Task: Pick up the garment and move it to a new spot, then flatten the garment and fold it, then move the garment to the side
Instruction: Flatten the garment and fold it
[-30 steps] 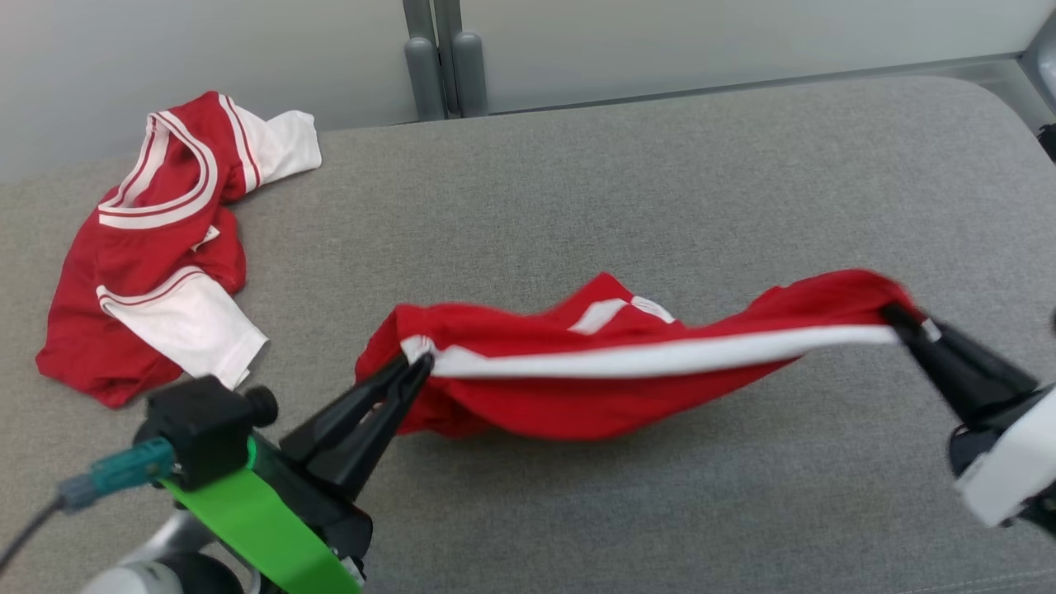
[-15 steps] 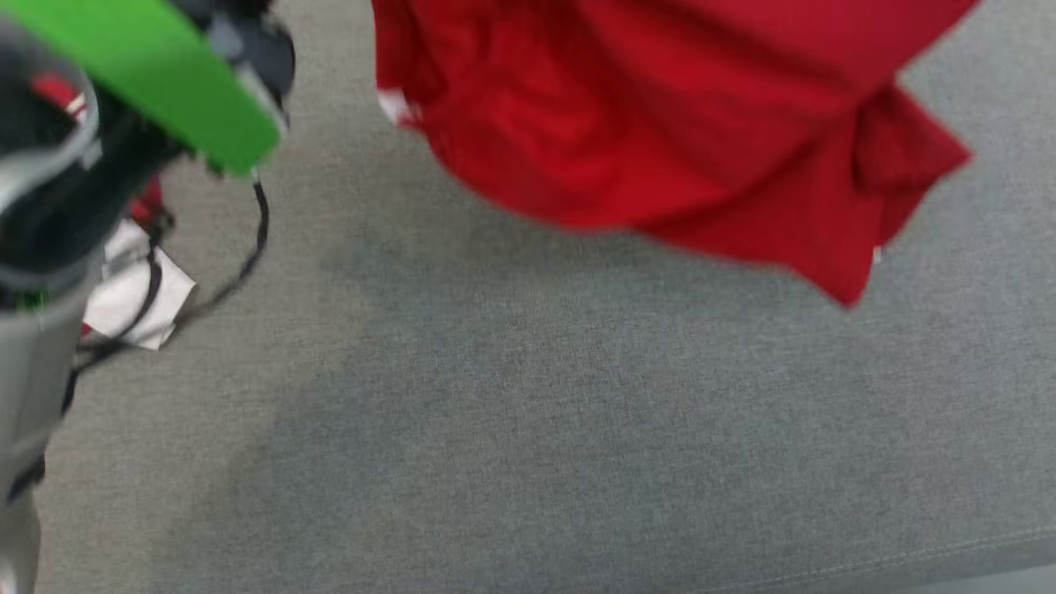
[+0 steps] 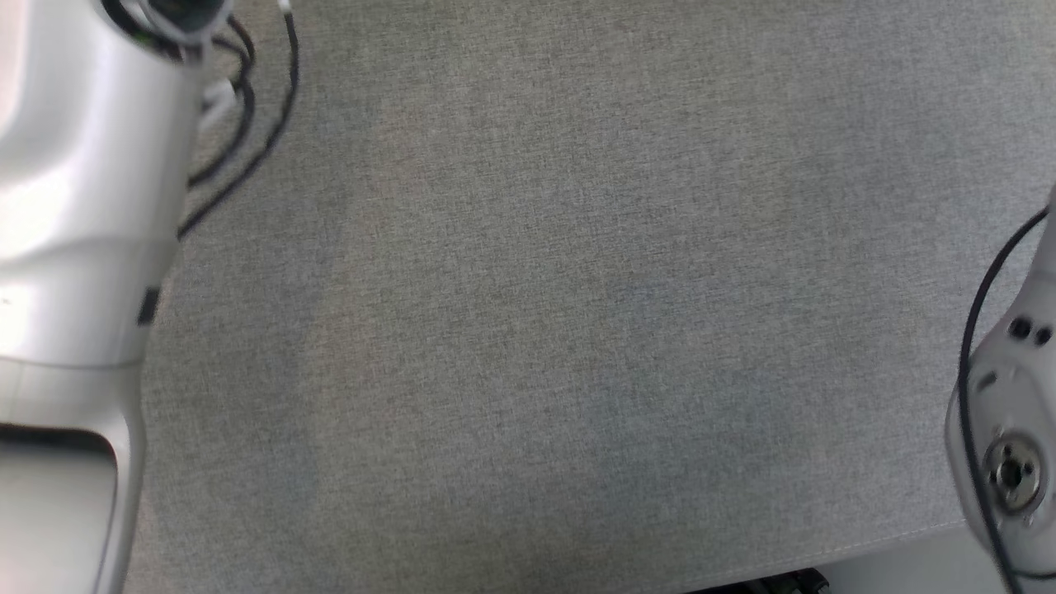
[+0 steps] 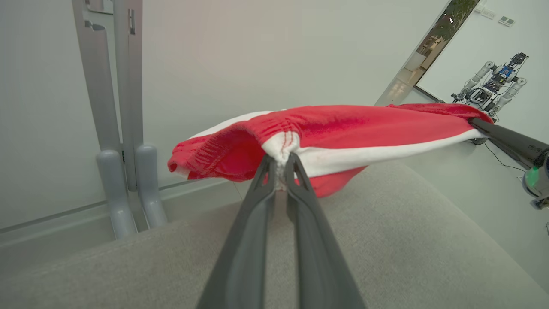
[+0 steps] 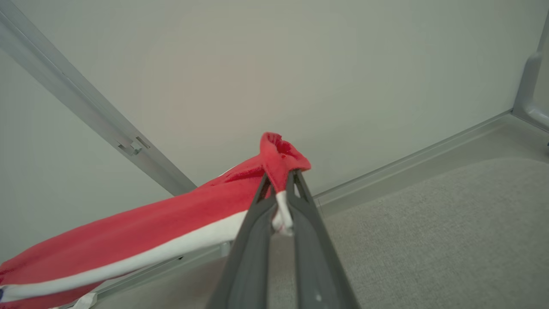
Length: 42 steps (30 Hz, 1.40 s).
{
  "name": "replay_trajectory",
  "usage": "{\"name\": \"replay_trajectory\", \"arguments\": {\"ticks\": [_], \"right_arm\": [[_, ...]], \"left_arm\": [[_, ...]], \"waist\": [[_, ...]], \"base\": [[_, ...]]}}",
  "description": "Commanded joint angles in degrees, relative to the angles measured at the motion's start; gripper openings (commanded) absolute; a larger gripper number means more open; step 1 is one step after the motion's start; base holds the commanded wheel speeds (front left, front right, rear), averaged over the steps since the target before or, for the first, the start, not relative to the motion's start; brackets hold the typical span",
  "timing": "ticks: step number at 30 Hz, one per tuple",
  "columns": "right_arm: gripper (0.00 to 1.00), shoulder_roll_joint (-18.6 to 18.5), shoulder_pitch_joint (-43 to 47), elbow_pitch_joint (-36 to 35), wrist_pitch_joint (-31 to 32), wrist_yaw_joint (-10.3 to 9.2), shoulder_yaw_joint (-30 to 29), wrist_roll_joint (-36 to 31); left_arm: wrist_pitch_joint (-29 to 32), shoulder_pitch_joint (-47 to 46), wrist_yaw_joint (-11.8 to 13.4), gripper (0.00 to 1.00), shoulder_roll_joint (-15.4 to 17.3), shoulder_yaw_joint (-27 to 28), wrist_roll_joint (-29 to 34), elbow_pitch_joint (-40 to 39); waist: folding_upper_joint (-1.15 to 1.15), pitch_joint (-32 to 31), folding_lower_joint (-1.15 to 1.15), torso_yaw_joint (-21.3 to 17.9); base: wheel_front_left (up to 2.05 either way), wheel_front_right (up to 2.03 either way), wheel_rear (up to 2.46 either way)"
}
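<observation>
The garment point(image 4: 364, 124) is red with a white stripe. It hangs stretched in the air between my two grippers, above the grey padded surface point(image 4: 407, 240). In the left wrist view, my left gripper point(image 4: 281, 165) is shut on its gathered white-striped edge. My right gripper point(image 5: 281, 182) is shut on the opposite end of the garment point(image 5: 171, 219), where a red fold sticks up over the fingertips. The right gripper's dark fingers point(image 4: 506, 139) also show in the left wrist view, holding the far end. In the head view my pale left forearm point(image 3: 74, 206) and part of my right arm point(image 3: 1006, 429) flank the grey surface point(image 3: 577, 289).
Two grey metal posts point(image 4: 124, 128) stand against a pale wall behind the surface. A slanted metal rail point(image 5: 85, 107) runs along that wall. Another robot point(image 4: 493, 81) stands far off on the right. The surface's front edge point(image 3: 825, 553) runs along the bottom of the head view.
The head camera has swung down toward the surface's front edge. Both grippers, still shut on the garment, are now lower and out of that view with it.
</observation>
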Motion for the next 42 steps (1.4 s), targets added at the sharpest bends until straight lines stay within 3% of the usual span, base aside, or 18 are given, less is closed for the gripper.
{"name": "replay_trajectory", "arguments": {"ticks": [1, 7, 10, 14, 22, 26, 32, 37, 42], "right_arm": [[0.0, -0.5, 4.4, 0.2, -0.7, -0.13, 0.0, 1.5], [0.0, -0.3, 28.7, -3.3, -1.1, -0.13, 5.8, 11.0], [0.0, -0.2, 40.1, -7.2, -1.6, -0.14, 7.3, 16.1], [0.0, -0.2, 52.5, -12.0, -2.2, -0.13, 8.0, 20.4], [0.0, -0.2, 75.4, -18.8, -2.8, -0.14, 6.8, 22.5], [0.0, -0.2, 85.7, -23.5, -3.1, -0.15, 4.3, 23.6], [0.0, -0.1, 83.8, -28.6, -0.3, -0.13, 2.7, 24.3], [0.0, -0.6, 72.1, -28.9, 5.0, -0.11, 1.9, 21.8], [0.0, -0.9, 59.4, -24.9, 11.5, -0.1, 0.6, 17.3]], "left_arm": [[1.0, 3.5, -0.3, 0.0, 1.4, -0.4, -1.9, 0.7], [3.0, 24.6, -1.0, 0.0, 6.6, -5.3, -9.6, -4.6], [0.4, 36.0, -0.9, 0.0, 9.3, -7.4, -11.3, -9.0], [-4.3, 48.5, -0.8, 0.0, 10.2, -8.5, -12.6, -14.4], [-12.9, 69.5, 4.9, 0.0, 9.6, -11.8, -10.6, -21.2], [-14.3, 75.6, 7.3, 0.0, 8.8, -13.9, -9.8, -25.0], [-13.7, 74.6, 9.7, 0.0, 9.4, -14.0, -8.2, -31.3], [-10.4, 68.5, 9.2, 0.0, 8.2, -12.8, -10.0, -36.3], [-6.3, 60.8, 8.4, 0.0, 6.0, -11.9, -12.4, -36.1]], "waist": [[0.0, -1.0, -0.03, -0.6], [0.0, -7.1, -0.03, -0.3], [0.0, -10.8, -0.03, 0.4], [0.0, -15.9, -0.03, 1.3], [0.0, -25.4, -0.03, 3.8], [0.0, -27.3, -0.03, 6.4], [0.0, -24.0, -0.03, 7.8], [0.0, -18.7, -0.03, 9.6], [0.0, -14.3, -0.03, 12.1]], "base": [[0.0, 0.0, 0.0], [0.0, 0.0, 0.0], [0.0, 0.0, 0.0], [0.0, 0.0, 0.0], [0.0, 0.0, 0.0], [0.0, 0.0, 0.0], [0.0, 0.0, 0.0], [0.0, 0.0, 0.0], [0.0, 0.0, 0.0]]}}
